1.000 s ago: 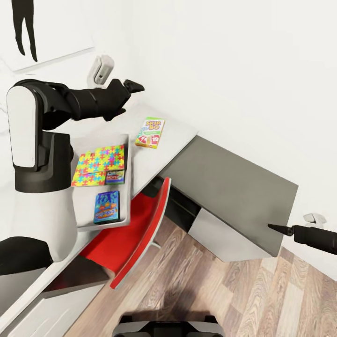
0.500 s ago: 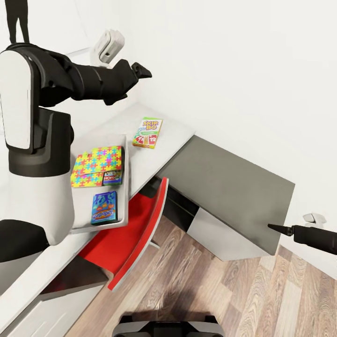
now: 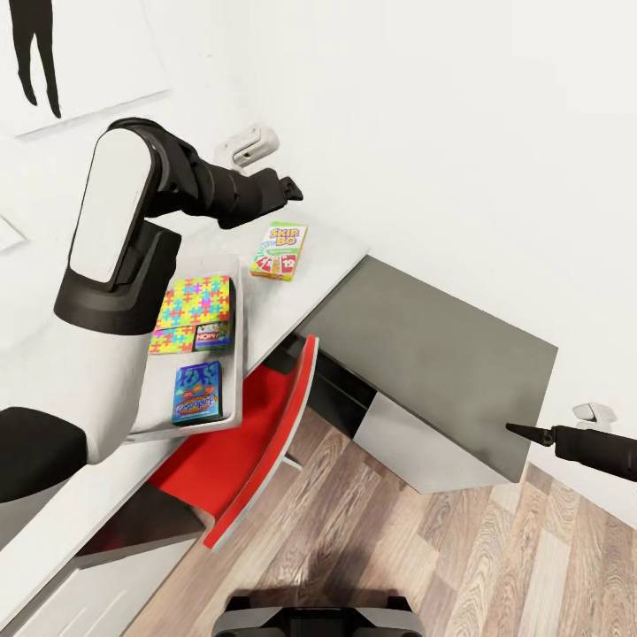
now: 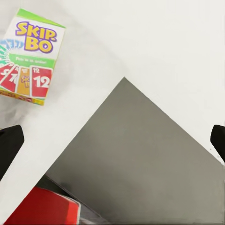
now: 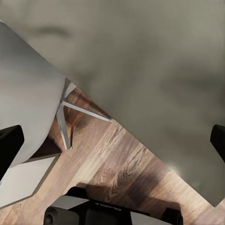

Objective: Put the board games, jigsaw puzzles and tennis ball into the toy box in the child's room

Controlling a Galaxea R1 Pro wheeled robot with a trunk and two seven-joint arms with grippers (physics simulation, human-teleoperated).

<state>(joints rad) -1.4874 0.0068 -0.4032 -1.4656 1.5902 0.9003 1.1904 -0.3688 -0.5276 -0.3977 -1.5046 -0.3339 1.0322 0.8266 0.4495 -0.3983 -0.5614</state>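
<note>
A white, green and red SKIP BO board game point(image 3: 280, 250) lies flat on the pale part of the table point(image 3: 332, 261). It also appears in the left wrist view point(image 4: 29, 58). My left gripper point(image 3: 287, 188) hovers open just above and behind it; the dark fingertips point(image 4: 9, 145) stand wide apart with nothing between them. The translucent toy box point(image 3: 240, 341) sits at the table's near left. It holds a colourful jigsaw puzzle point(image 3: 195, 303), a small dark game box point(image 3: 215, 335) and a blue game box point(image 3: 198, 392). My right gripper point(image 3: 522, 431) hangs open off the dark top's corner. The tennis ball is out of view.
A red chair point(image 3: 265, 425) is pushed under the table, right in front of the toy box. The dark grey top point(image 3: 433, 354) adjoins the pale one along the white wall. Wood-plank floor point(image 3: 425, 548) lies in front. My left upper arm point(image 3: 124, 230) overhangs the box's far left.
My left arm swung down from near the wall and reached right, bringing its gripper over the SKIP BO box. The view shifted slightly at first. The right arm stayed put.
</note>
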